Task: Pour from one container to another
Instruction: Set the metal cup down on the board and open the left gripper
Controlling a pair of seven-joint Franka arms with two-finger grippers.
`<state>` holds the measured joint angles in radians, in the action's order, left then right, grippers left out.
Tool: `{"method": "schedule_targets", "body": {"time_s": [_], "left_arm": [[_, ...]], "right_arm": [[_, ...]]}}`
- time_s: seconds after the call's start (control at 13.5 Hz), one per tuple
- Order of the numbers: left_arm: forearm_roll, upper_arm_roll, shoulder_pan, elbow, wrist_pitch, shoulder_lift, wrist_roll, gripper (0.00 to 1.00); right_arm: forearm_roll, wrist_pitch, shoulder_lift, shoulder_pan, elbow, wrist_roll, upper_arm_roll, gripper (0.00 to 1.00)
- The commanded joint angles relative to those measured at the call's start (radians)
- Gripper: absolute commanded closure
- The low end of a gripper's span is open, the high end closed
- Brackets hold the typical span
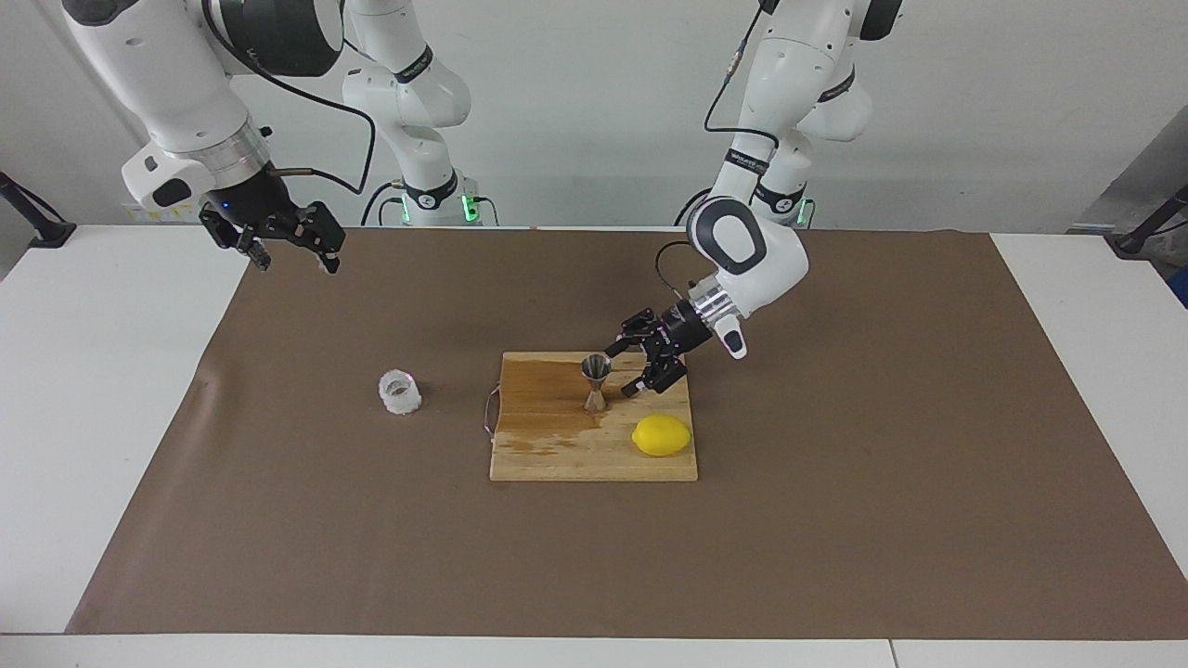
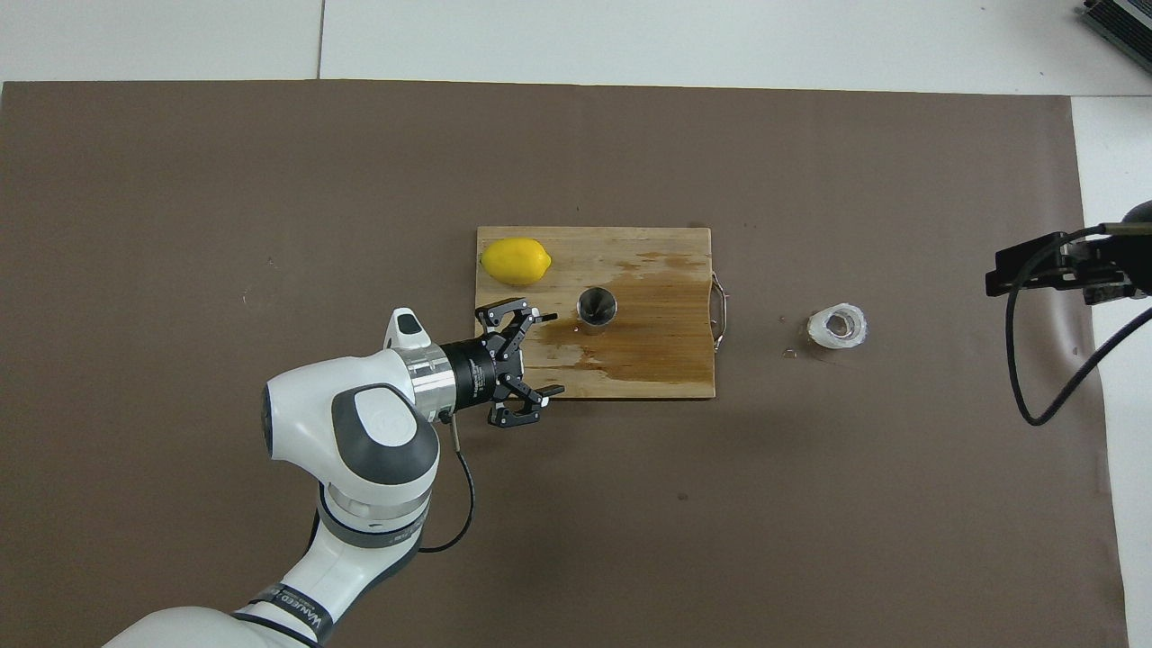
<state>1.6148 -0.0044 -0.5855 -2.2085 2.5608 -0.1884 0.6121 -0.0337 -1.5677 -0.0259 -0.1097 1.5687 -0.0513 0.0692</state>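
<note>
While the left gripper [image 1: 628,369] hangs with its fingers spread and nothing between them, it sits just beside the jigger [image 1: 595,380], over the edge of the cutting board [image 1: 557,441] toward the left arm's end of the table. The jigger lies ahead of the finger nearer the lemon, toward the right arm's end. It stands upright, its long axis vertical, so the sideways-pointing fingers, once lined up with it, would meet its narrow waist squarely. Whether a fingertip grazes the steel is hard to judge from the facing view; from overhead there looks to be a small gap.

Outward from there, the lemon [image 1: 662,435] lies on the same board, farther from the robots than the gripper and clear of it. The crinkled cup [image 1: 400,391] stands upright on the brown mat [image 1: 835,520], off the board, toward the right arm's end and well apart from the jigger. The right gripper [image 1: 290,248] waits high over the mat's edge, its fingers also spread and holding nothing. Of the two arms it looks the better placed for the cup, while the left is plainly nearer the jigger.

By count: one jigger, one cup, one lemon, one board, two grippers.
</note>
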Motion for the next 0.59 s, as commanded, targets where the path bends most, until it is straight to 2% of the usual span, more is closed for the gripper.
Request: {"method": "schedule_targets", "body": {"time_s": [0.0, 0.22, 0.37, 0.52], "left_arm": [[-0.229, 0.003, -0.005, -0.043, -0.005, 0.055, 0.002, 0.0], [-0.537, 0.015, 0.009, -0.017, -0.069, 0.066, -0.002, 0.0], [-0.784, 0.017, 0.079, 0.065, -0.21, 0.061, -0.006, 0.0], [-1.009, 0.015, 0.134, 0.166, -0.353, 0.058, -0.012, 0.0]], "right_arm": [[-0.011, 0.015, 0.009, -0.012, 0.002, -0.015, 0.009, 0.0], [-0.012, 0.06, 0.012, -0.004, 0.004, -0.013, 0.014, 0.0], [-0.012, 0.069, 0.026, -0.002, -0.001, 0.013, 0.021, 0.0], [-0.012, 0.069, 0.038, -0.008, 0.027, 0.199, 0.02, 0.0]]}}
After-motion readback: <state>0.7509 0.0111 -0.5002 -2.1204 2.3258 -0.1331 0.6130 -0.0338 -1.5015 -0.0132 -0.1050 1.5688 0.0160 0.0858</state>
